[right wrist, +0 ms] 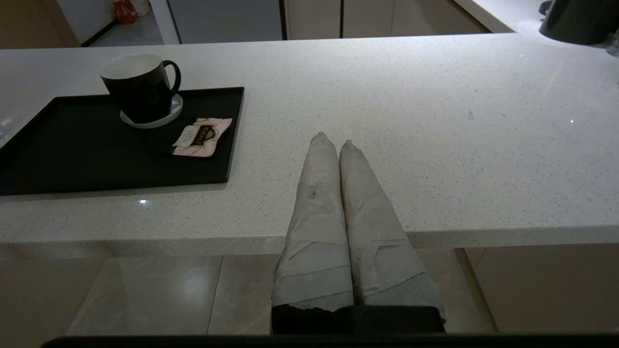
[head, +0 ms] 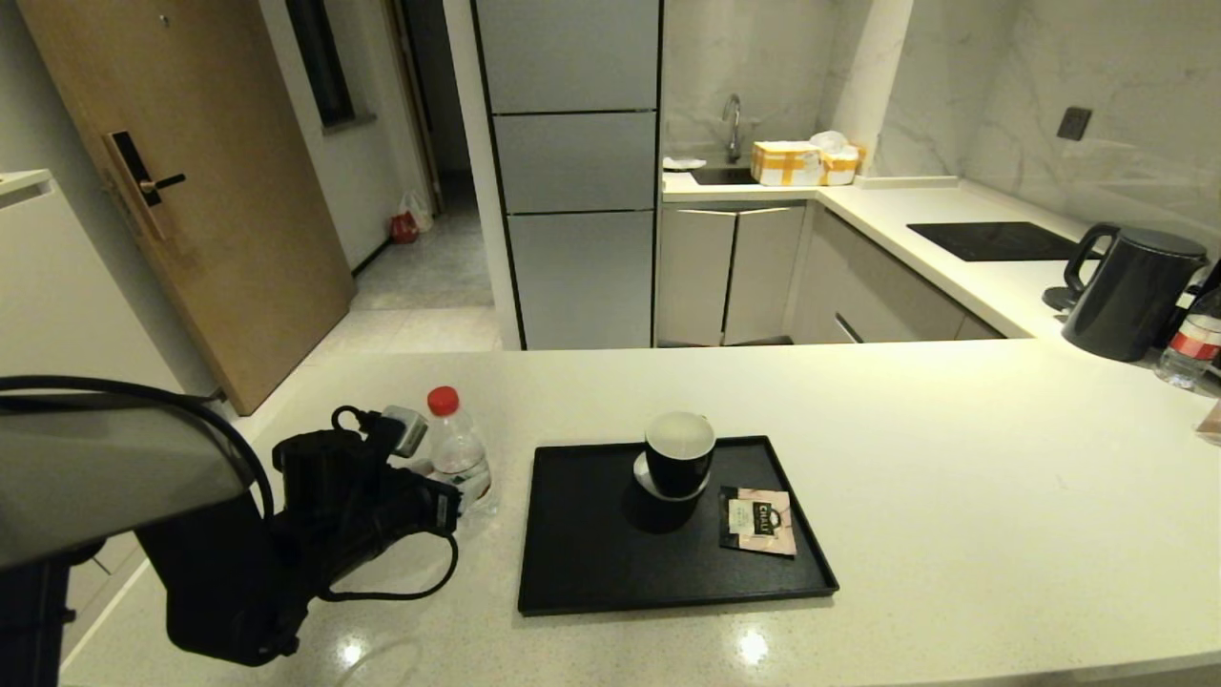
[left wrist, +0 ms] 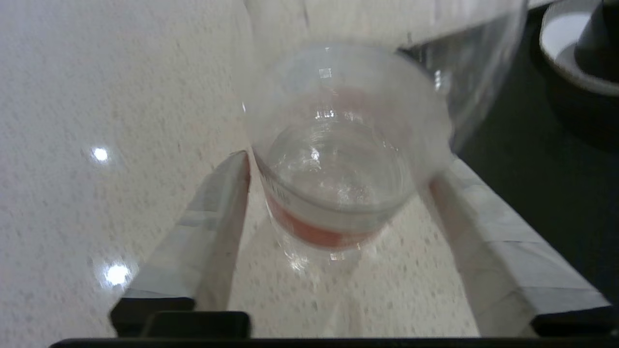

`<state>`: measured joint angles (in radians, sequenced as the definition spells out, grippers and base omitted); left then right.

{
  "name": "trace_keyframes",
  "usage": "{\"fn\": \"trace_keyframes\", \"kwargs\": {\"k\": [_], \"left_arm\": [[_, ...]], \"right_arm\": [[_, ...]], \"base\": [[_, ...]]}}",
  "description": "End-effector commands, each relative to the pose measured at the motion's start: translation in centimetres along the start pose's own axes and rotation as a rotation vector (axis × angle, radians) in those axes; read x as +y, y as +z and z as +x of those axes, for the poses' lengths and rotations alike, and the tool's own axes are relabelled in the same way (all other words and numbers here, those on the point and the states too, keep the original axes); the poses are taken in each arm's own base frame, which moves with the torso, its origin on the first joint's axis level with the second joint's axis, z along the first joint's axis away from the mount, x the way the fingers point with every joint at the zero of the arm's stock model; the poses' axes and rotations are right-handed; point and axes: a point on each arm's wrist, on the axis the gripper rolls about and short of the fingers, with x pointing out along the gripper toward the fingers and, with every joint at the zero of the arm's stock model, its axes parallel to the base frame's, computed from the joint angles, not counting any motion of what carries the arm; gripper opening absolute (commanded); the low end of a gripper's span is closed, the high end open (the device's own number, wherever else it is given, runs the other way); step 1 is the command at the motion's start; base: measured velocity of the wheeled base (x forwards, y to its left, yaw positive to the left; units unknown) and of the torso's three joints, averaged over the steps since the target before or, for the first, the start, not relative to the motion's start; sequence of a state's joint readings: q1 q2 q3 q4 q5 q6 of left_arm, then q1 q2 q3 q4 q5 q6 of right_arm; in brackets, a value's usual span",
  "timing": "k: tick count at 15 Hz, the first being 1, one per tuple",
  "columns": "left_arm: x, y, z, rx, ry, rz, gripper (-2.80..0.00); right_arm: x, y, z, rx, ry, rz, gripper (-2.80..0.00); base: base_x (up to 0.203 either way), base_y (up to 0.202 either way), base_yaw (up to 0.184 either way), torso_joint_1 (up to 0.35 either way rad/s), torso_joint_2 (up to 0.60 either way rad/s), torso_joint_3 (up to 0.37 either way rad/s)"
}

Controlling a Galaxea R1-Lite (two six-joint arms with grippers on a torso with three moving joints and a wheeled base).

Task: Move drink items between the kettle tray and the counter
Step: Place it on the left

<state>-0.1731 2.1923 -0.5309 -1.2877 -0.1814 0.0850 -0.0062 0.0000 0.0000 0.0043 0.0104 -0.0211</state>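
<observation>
A small clear water bottle (head: 458, 448) with a red cap stands upright just left of the black tray (head: 591, 563), its base at the cream counter (head: 954, 496). My left gripper (head: 448, 496) reaches it from the left. In the left wrist view its taped fingers (left wrist: 217, 217) stand apart on both sides of the bottle (left wrist: 333, 203), so the left gripper (left wrist: 338, 171) is open around it. The pink-and-black tea sachet (head: 758, 520) lies flat on the tray's right part. My right gripper (right wrist: 333, 142) is shut and empty over the counter's front edge, right of the tray (right wrist: 72, 159) and sachet (right wrist: 199, 137).
A black cup (head: 679, 453) with a white inside sits on a saucer at the back of the tray. At the far right stand a dark grey kettle (head: 1130, 291) and a second bottle (head: 1192, 348). A black hob panel (head: 992, 240) lies behind them.
</observation>
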Motion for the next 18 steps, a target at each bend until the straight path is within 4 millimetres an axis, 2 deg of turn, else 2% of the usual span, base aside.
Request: {"fn": "trace_keyframes", "kwargs": {"k": [1,8,10,15,16,18], "left_arm": [[-0.1,-0.2,-0.3,0.004,-0.002,-0.001,0.0],[-0.1,0.0,-0.7,-0.008,0.001,-0.002,0.0],[-0.3,-0.7,-2.5,-0.021,0.005,-0.005,0.0],[-0.6,0.5,-4.8,-0.071,0.011,0.002,0.0],[-0.8,0.2,-5.6,-0.057,0.01,0.0,0.0],[-1.5,-0.8,-8.8,-0.012,0.005,-0.008,0.0]], "right_arm": [[0.0,0.0,0.0,0.002,-0.001,0.0,-2.8],[0.0,0.0,0.0,0.002,0.0,0.0,-2.8],[0.0,0.0,0.0,0.002,0.0,0.0,-2.8],[0.0,0.0,0.0,0.002,0.0,0.0,-2.8],[0.0,0.0,0.0,0.002,0.0,0.0,-2.8],[0.0,0.0,0.0,0.002,0.0,0.0,-2.8]], "base": [[0.0,0.0,0.0,0.0,0.0,0.0],[0.0,0.0,0.0,0.0,0.0,0.0],[0.0,0.0,0.0,0.0,0.0,0.0],[0.0,0.0,0.0,0.0,0.0,0.0],[0.0,0.0,0.0,0.0,0.0,0.0],[0.0,0.0,0.0,0.0,0.0,0.0]]}}
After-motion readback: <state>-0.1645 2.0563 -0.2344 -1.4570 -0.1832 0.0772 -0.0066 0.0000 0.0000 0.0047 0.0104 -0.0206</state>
